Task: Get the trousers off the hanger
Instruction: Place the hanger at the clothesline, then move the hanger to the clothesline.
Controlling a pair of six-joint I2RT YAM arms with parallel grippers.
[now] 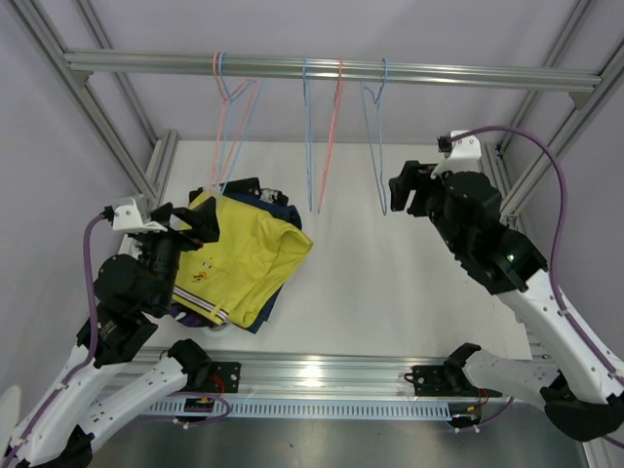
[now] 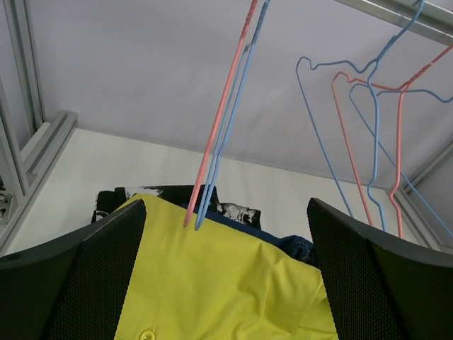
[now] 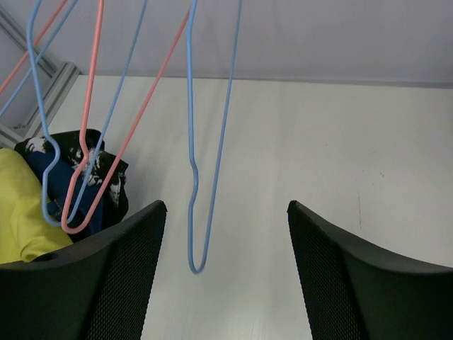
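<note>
Withdrawing advised: trousers (image 1: 255,292) heaped at table (image 1: 409,283) left, yellow pair (image 1: 249,252) uppermost, hangers (image 1: 308,146) all bare; left gripper (image 2: 225,283) and right gripper (image 3: 226,276) both spread, empty; steer the right one off the nearby blue hanger (image 3: 190,106).

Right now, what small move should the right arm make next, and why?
Probably draw the right gripper back from the blue hanger in front of it. All hangers on the rail look bare, the trousers lie piled on the table with the yellow pair on top, and it and the left gripper are open and empty, so nothing seems left to remove.
</note>
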